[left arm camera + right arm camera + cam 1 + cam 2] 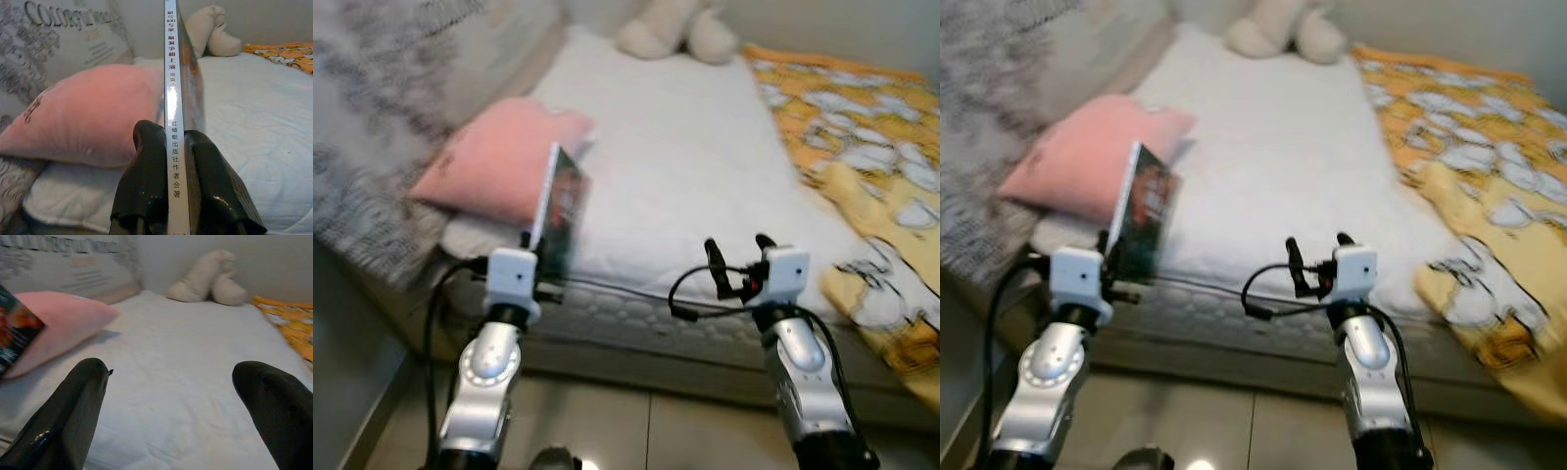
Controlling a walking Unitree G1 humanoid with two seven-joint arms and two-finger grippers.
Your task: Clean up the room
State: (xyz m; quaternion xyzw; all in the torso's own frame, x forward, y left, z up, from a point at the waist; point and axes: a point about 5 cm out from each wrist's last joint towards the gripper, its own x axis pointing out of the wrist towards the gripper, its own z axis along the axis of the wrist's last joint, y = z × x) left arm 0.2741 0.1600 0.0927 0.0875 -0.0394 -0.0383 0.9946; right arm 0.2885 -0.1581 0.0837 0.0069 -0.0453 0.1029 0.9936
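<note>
Book [560,204], thin and glossy, stands upright on its edge at lower left of the frame, clamped by its spine between the fingers [146,181] of the left gripper [543,262], just over the near edge of the bed [685,166]. Behind it, a pink pillow [494,157] lies on the white mattress. At lower right the right gripper [739,257] hovers with its fingers [73,411] spread wide, holding nothing. A cream plush toy [675,29] sits at the top of the frame, and an orange patterned blanket [871,166] covers the bed's right side
</note>
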